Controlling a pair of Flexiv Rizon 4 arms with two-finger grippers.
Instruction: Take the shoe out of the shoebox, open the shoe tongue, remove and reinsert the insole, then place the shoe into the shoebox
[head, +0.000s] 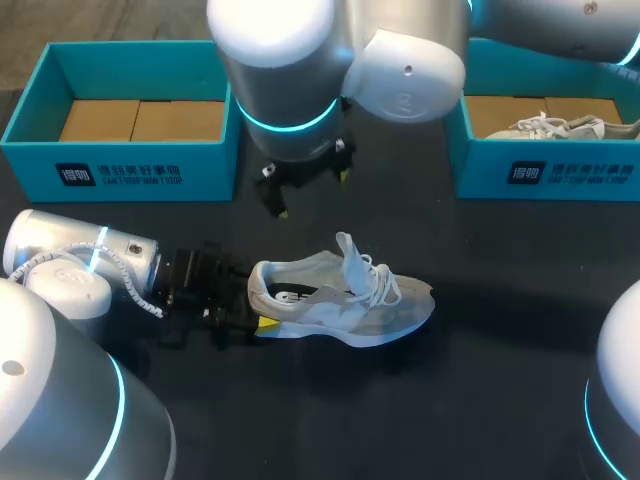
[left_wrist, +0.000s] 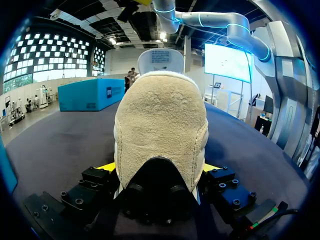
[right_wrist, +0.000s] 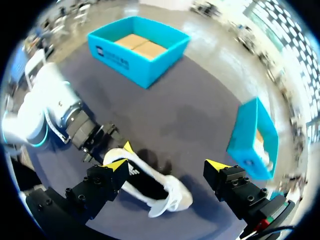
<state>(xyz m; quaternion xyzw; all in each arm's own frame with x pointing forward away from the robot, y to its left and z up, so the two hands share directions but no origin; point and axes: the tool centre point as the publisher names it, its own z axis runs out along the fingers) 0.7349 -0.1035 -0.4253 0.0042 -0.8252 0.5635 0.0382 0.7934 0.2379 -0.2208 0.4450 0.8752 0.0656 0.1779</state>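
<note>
A white and beige shoe (head: 340, 300) stands on its sole on the dark table, its tongue (head: 352, 258) standing up and its laces loose. My left gripper (head: 250, 318) is at the heel. In the left wrist view the beige heel (left_wrist: 160, 130) fills the gap between the fingers, and both yellow tips press its sides. My right gripper (head: 310, 185) hangs open above and behind the shoe, touching nothing. The right wrist view looks down past its gripper (right_wrist: 167, 165) at the shoe (right_wrist: 155, 192) below and at the left arm (right_wrist: 50, 110) holding the heel.
An open teal shoebox (head: 130, 170) with a bare cardboard floor stands at the back left. A second teal shoebox (head: 545, 170) at the back right holds another white shoe (head: 560, 127). My right arm spans the back middle of the table.
</note>
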